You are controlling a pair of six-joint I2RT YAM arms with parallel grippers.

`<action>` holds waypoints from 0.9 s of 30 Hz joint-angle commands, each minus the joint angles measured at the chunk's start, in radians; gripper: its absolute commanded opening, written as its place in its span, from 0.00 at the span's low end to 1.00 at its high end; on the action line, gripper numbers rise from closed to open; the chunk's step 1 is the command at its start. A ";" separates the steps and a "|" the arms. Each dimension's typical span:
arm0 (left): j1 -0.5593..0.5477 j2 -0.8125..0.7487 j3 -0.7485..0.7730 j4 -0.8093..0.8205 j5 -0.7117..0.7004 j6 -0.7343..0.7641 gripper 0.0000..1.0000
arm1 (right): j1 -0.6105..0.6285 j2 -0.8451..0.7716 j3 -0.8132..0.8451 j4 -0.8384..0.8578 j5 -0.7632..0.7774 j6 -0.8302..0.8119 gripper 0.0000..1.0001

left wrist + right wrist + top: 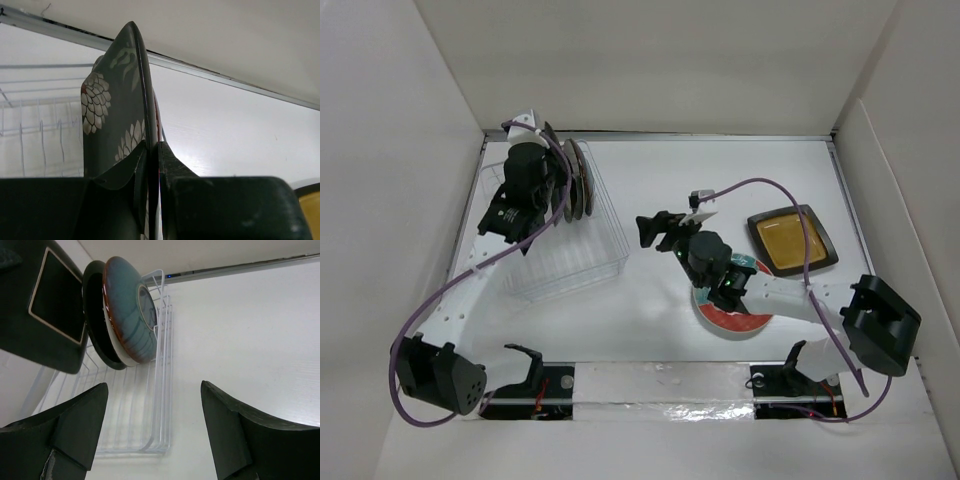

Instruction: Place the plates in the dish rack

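Observation:
The clear dish rack (582, 255) stands at the back left and also shows in the right wrist view (150, 405). A teal round plate (131, 310), a cream plate and a dark round plate (96, 325) stand upright at its far end (580, 180). My left gripper (558, 188) is over the rack, shut on the edge of the black square floral plate (107, 120), which it holds upright (152, 150). My right gripper (648, 228) is open and empty above mid-table (154, 385). The red-and-teal round plate (730, 315) lies under the right arm. The black square amber-centred plate (792, 240) lies at the right.
White walls enclose the table on the back, left and right. The right arm's purple cable (760, 185) arcs over the amber-centred plate. A foil-taped strip (660, 385) runs along the near edge between the arm bases.

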 commanded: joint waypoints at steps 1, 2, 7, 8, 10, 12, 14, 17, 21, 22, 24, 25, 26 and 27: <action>0.013 -0.014 0.081 0.286 0.028 0.091 0.00 | -0.003 -0.043 -0.018 0.014 0.025 0.009 0.80; 0.027 -0.010 0.074 0.318 0.032 0.098 0.00 | -0.003 -0.049 -0.022 0.018 0.023 0.012 0.80; 0.109 0.029 0.026 0.390 0.129 0.081 0.00 | -0.003 -0.063 -0.038 0.032 0.017 0.015 0.80; 0.109 0.033 0.020 0.414 0.127 0.084 0.00 | -0.003 -0.065 -0.039 0.030 0.017 0.015 0.80; 0.109 0.049 0.012 0.427 0.118 0.078 0.00 | -0.003 -0.068 -0.041 0.029 0.019 0.015 0.80; 0.122 0.055 -0.001 0.459 0.129 0.065 0.00 | -0.003 -0.069 -0.041 0.029 0.020 0.015 0.80; 0.145 0.066 -0.009 0.482 0.147 0.029 0.00 | -0.003 -0.068 -0.042 0.030 0.017 0.015 0.80; 0.156 0.079 -0.038 0.505 0.169 -0.014 0.00 | -0.003 -0.063 -0.042 0.030 0.019 0.015 0.80; 0.156 0.078 -0.093 0.546 0.161 -0.068 0.00 | -0.003 -0.056 -0.041 0.029 0.016 0.017 0.80; 0.177 0.075 -0.101 0.557 0.172 -0.077 0.00 | -0.003 -0.054 -0.041 0.030 0.016 0.017 0.80; 0.193 0.075 -0.118 0.582 0.183 -0.097 0.00 | -0.003 -0.056 -0.042 0.030 0.017 0.018 0.80; 0.202 0.078 -0.130 0.588 0.199 -0.112 0.00 | -0.003 -0.054 -0.042 0.030 0.012 0.018 0.80; 0.211 0.081 -0.136 0.605 0.209 -0.117 0.00 | -0.003 -0.054 -0.042 0.029 0.011 0.020 0.80; 0.222 0.084 -0.144 0.614 0.212 -0.122 0.00 | -0.003 -0.054 -0.042 0.029 0.011 0.020 0.80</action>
